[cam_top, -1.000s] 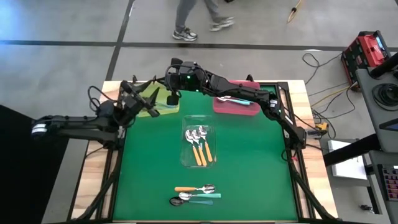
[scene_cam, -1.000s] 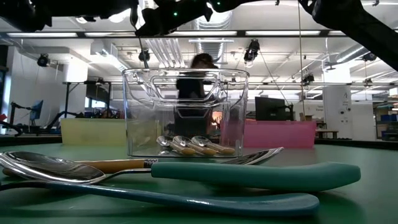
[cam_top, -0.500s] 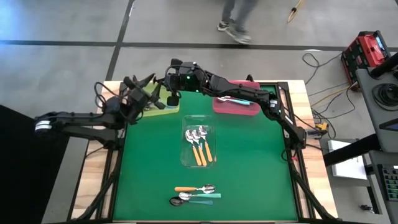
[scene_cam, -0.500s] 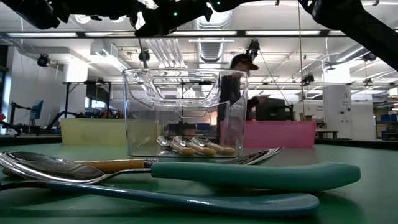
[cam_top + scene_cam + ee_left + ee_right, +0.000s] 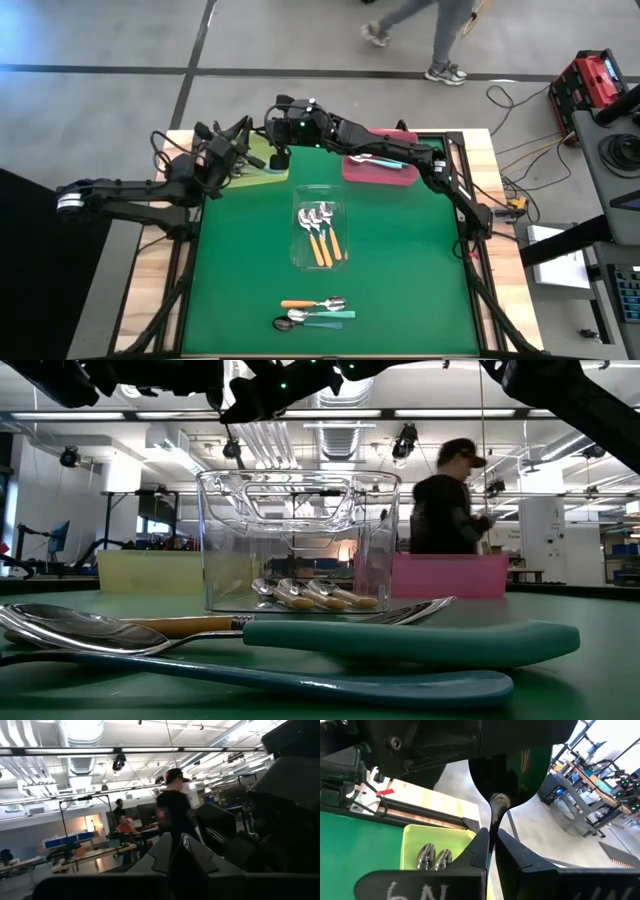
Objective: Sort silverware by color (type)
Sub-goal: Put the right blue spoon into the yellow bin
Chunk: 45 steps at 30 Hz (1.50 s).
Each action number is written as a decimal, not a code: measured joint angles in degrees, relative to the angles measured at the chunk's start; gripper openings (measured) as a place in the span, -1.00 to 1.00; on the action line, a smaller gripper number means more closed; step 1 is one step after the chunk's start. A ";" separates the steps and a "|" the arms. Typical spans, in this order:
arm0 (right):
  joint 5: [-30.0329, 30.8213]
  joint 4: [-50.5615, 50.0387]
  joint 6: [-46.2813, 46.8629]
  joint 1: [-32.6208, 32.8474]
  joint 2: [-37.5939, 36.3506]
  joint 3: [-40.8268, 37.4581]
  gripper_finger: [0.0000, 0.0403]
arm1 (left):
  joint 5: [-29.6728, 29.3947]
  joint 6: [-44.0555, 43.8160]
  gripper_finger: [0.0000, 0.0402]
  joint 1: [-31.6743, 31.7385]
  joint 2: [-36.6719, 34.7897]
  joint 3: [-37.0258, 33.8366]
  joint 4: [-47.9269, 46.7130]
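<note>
My right gripper (image 5: 280, 158) reaches across to the far left and hangs over the yellow tray (image 5: 262, 174), shut on a spoon (image 5: 498, 803). Two spoon bowls (image 5: 434, 857) lie in that tray. My left gripper (image 5: 243, 140) hovers beside the tray's left end, closing on the spoon my right gripper holds out, tipped up toward the room. Three orange-handled spoons (image 5: 322, 235) lie flat in the clear tray (image 5: 302, 255). A teal-handled spoon (image 5: 375, 158) lies in the pink tray (image 5: 385, 174). An orange-handled spoon (image 5: 315, 303) and two teal or blue ones (image 5: 322, 317) lie on the mat near the front edge. My right gripper pinches the spoon's thin stem (image 5: 492, 827) between its two fingers. The rounded shiny end (image 5: 498, 801) sticks out beyond the fingertips. The spoon is lifted clear, above the yellow tray's far end. Which colour the handle has is hidden by the fingers.
The clear tray stands mid-table, between the front spoons (image 5: 400, 642) and the far trays. The green mat (image 5: 400, 260) lies bare to its left and right. A person (image 5: 445, 505) walks past behind the table's far edge.
My left gripper has shut, gone a little toward the far edge beside the yellow tray, and tipped up. My right gripper has kept still over the tray.
</note>
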 joint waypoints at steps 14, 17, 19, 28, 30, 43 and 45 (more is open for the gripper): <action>3.13 -1.24 5.34 -0.08 -0.03 0.02 -0.51 | -5.88 -1.64 -0.99 1.59 0.10 -1.55 -0.36; 4.93 -2.28 5.37 -0.10 -0.07 0.04 -0.48 | -9.18 -1.79 -0.99 2.43 0.10 -2.38 -0.26; 6.66 -3.31 5.35 -0.09 -0.07 0.04 -0.48 | -9.72 -2.20 -0.99 3.07 0.10 -3.17 -0.23; 12.62 -20.53 3.07 -0.69 -3.48 0.04 -0.48 | -5.95 -8.32 -0.99 8.99 0.10 -8.21 0.79; 12.77 -24.80 3.65 -0.98 -4.87 0.12 -0.47 | -2.44 -10.58 -0.99 10.78 0.23 -9.16 0.77; 4.49 -43.53 14.08 -1.08 -12.28 -0.54 -0.53 | 0.37 -15.63 -0.99 19.08 7.39 -9.70 1.75; 4.11 -43.58 14.78 -0.41 -12.74 -1.18 -0.55 | 0.30 -16.22 -0.99 20.33 8.95 -9.70 2.39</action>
